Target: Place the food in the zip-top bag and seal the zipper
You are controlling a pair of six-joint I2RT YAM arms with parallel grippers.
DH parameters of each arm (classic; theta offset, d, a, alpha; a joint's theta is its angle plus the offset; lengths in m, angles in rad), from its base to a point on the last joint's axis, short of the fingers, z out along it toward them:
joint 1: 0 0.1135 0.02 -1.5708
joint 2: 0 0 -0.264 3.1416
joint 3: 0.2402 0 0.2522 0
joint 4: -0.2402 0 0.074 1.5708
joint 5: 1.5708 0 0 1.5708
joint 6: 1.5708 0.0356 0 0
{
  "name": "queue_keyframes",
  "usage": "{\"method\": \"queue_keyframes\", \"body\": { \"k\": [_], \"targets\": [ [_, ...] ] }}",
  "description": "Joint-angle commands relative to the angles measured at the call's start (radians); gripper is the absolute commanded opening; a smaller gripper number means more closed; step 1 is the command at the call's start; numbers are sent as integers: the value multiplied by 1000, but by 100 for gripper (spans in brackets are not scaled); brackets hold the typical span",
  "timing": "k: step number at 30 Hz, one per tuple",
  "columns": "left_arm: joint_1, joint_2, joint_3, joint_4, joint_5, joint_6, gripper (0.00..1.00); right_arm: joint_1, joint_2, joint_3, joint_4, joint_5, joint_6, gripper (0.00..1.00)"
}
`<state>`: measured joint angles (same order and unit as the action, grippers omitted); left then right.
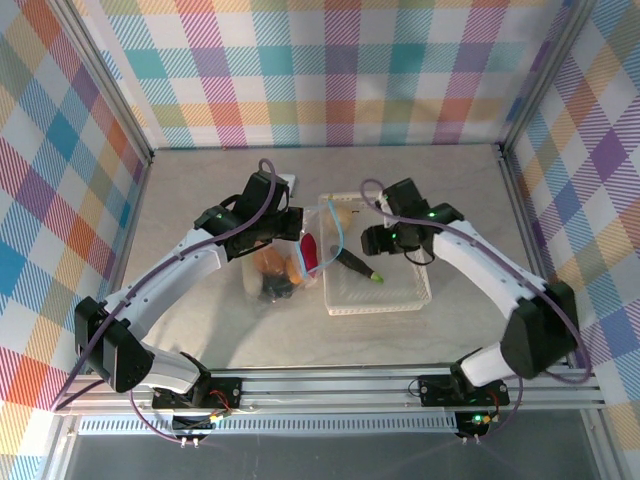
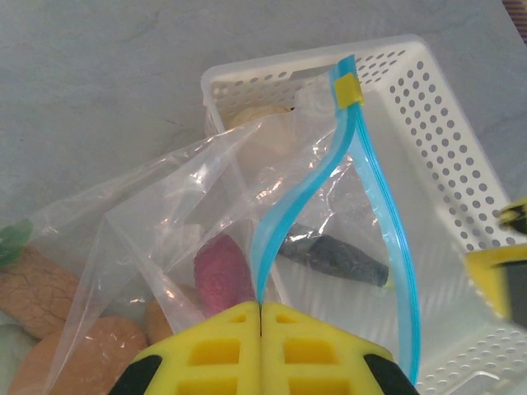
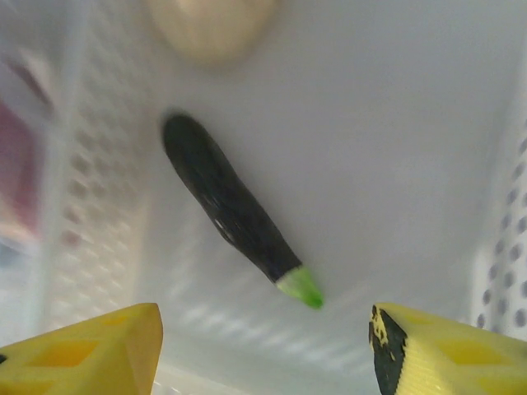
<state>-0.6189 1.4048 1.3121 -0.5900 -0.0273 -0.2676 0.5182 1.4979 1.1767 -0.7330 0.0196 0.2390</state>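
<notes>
One eggplant (image 3: pixel 230 206): likely light, rigid, slick; grasp mid-body. Right gripper (image 3: pixel 263 337) open, empty; left gripper (image 2: pixel 260 317) pinching the floppy zipper (image 2: pixel 262 263).

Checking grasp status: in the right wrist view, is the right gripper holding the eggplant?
No, the eggplant lies loose on the floor of the basket, and the right gripper stands open, clear of it.
</notes>
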Motion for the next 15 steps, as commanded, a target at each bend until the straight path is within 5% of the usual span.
{"method": "queue_keyframes", "body": {
  "k": [1,15],
  "targets": [
    [10,-26,-8,-25,-14,14,0,8,54,-20,-21,-57,-71,69],
    [11,-5,1,-19,-8,11,0,51,266,-19,146,-34,-72,76]
  ]
}}
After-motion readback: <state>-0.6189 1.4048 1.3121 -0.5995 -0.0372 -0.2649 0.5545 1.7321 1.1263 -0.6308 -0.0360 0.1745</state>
